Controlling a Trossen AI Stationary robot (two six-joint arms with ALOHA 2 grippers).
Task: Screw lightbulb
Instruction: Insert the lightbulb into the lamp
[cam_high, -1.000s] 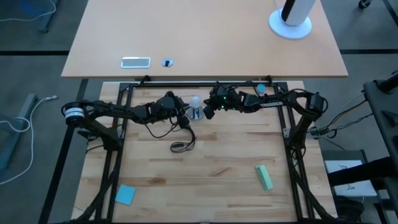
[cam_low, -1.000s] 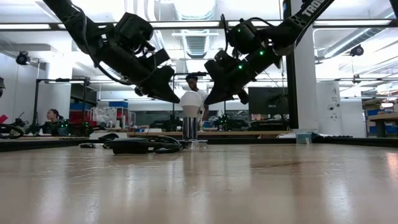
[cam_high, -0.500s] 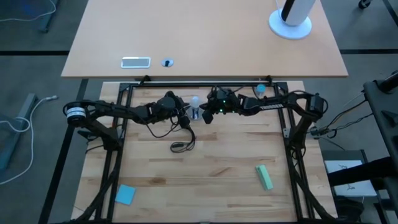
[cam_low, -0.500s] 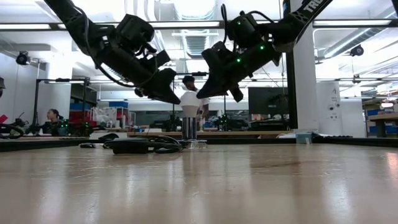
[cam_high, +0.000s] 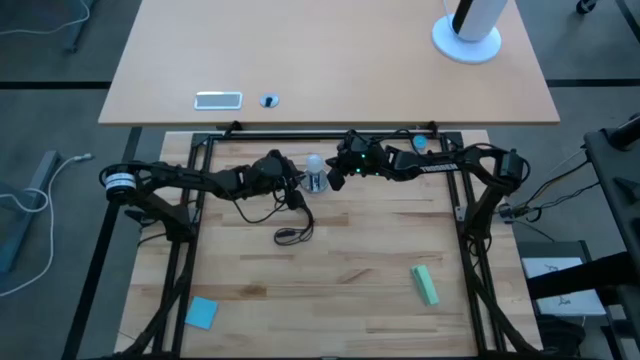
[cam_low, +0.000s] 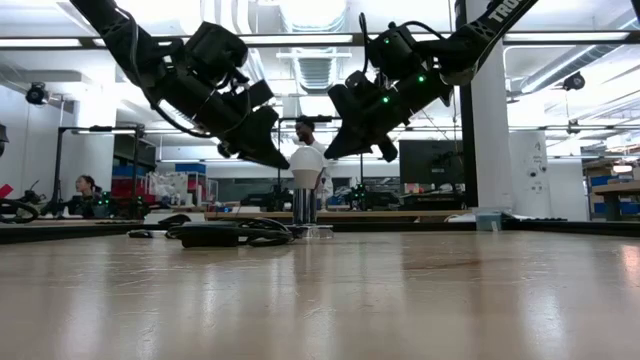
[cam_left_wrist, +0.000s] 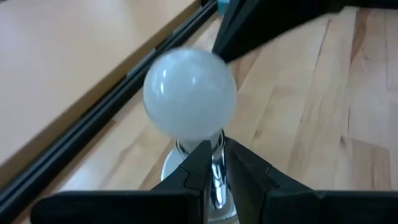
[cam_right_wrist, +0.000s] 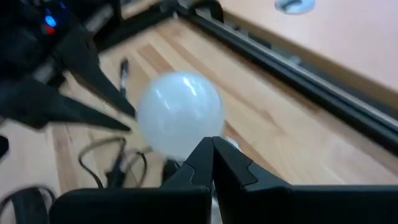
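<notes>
Left gripper (cam_left_wrist: 216, 163) nearly shut, empty, tips just beside the lightbulb (cam_left_wrist: 189, 93). Right gripper (cam_right_wrist: 211, 152) shut, empty, tips just beside the glass. Bulb upright in socket near the table's far edge. Mid-screwing, apparently; next: regrasp and twist.
</notes>
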